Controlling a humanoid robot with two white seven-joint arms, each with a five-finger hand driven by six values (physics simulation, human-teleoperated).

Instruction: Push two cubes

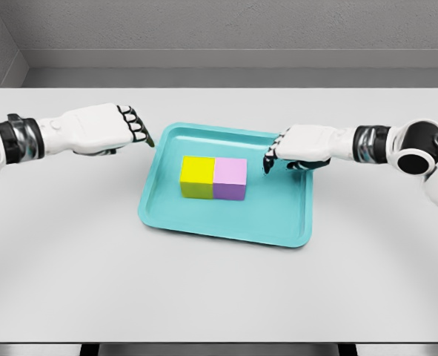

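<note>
We see the left hand [122, 127] at left centre and the right hand [296, 152] at right centre, both with fingers curled and holding nothing. Between them, mid-frame, the yellow cube [197, 176] touches the purple cube [230, 179] on a tray [226, 226].

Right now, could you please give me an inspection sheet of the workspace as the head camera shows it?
Surface: white table, matte, with a teal tray near the middle.
Job's things: yellow cube and purple cube side by side, touching, upright in the tray.
Clutter: nothing seen.
Hands: left hand curled, holding nothing, outside the tray's left rim; right hand curled, holding nothing, over the tray's right part, apart from the purple cube.
Cables: nothing seen.
Surroundings: grey wall behind the table.
</note>
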